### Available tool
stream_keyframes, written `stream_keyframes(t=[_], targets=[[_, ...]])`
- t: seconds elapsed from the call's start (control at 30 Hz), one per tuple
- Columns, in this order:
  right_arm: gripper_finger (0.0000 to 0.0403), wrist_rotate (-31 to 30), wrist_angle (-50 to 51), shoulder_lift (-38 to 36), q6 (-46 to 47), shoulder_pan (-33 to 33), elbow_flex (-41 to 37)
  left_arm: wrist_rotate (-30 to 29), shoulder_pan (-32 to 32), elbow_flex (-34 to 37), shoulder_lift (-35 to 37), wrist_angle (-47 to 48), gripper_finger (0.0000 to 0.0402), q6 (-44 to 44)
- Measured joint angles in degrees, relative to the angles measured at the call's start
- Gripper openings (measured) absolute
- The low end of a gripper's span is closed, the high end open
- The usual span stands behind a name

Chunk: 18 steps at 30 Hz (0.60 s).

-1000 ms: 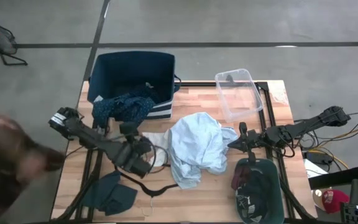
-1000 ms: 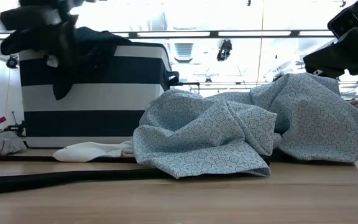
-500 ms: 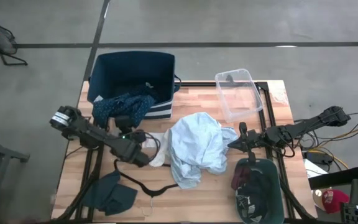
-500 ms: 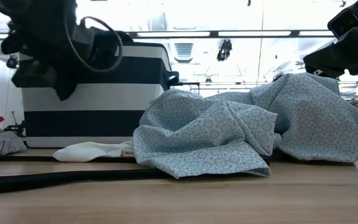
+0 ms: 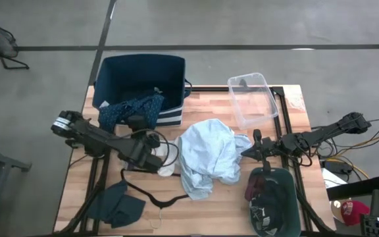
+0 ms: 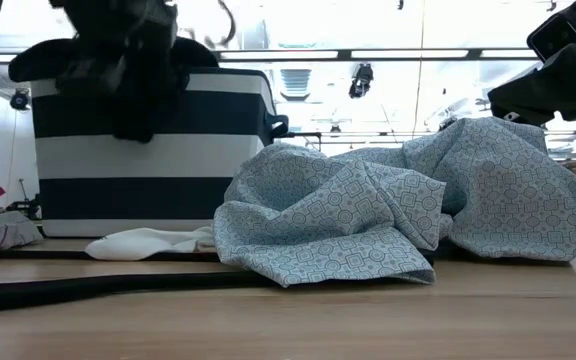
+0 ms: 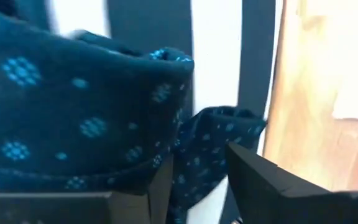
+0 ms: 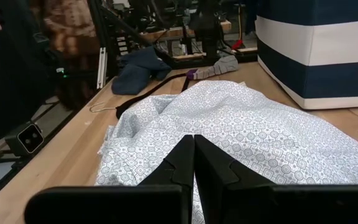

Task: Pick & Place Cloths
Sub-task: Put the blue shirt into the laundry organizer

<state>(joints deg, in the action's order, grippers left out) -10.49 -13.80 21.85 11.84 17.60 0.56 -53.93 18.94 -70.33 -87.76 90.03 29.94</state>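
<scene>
The navy white-dotted cloth [image 5: 129,110] hangs over the front wall of the striped navy bin [image 5: 140,72]. My left gripper [image 5: 137,122] stands right in front of that wall, open. In the left wrist view the cloth's hanging end [image 7: 210,143] shows between my left gripper's [image 7: 197,162] fingers. The pale-blue shirt [image 5: 206,155] lies crumpled at the table's middle. My right gripper [image 5: 245,152] waits shut at the shirt's right edge, just above it. A small white piece [image 5: 166,164] lies left of the shirt. A dark teal piece [image 5: 117,204] lies near the front left corner. My left gripper stands close to the dotted cloth's hanging end [image 7: 194,134], coming at it from the table's near side and slanting down. I cannot tell whether its fingers touch the cloth.
A thin black hanger [image 5: 156,197] lies between the teal piece and the shirt. A clear plastic box [image 5: 252,99] stands at the far right. A dark green container [image 5: 275,204] with maroon pieces sits at the near right.
My left gripper has moved a little closer to the bin, and its wrist has rolled. A blurred person at the picture's left has gone out of view. The cloths lie as before.
</scene>
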Motion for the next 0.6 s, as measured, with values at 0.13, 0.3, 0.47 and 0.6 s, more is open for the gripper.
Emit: stream_keyframes(t=[0.13, 0.3, 0.47, 0.6], targets=[[0.0009, -0.01, 0.00, 0.00, 0.00, -0.02, 0.00, -1.64, -0.53, -4.49, 1.78, 0.01, 0.0132, -3.76], [0.0008, 0.00, 0.02, 0.00, 0.00, 0.00, 0.00, -3.74, -0.83, -10.36, 4.41, -0.01, 0.0102, -5.10], [0.0009, 0.00, 0.00, 0.00, 0.00, 0.00, 0.00, -7.86, -1.00, -15.70, 7.25, 0.01, 0.0040, -7.73], [0.0009, 0.00, 0.00, 0.00, 0.00, -0.02, 0.00, -13.43, -1.76, -18.85, 9.72, -0.05, 0.0008, -10.50]])
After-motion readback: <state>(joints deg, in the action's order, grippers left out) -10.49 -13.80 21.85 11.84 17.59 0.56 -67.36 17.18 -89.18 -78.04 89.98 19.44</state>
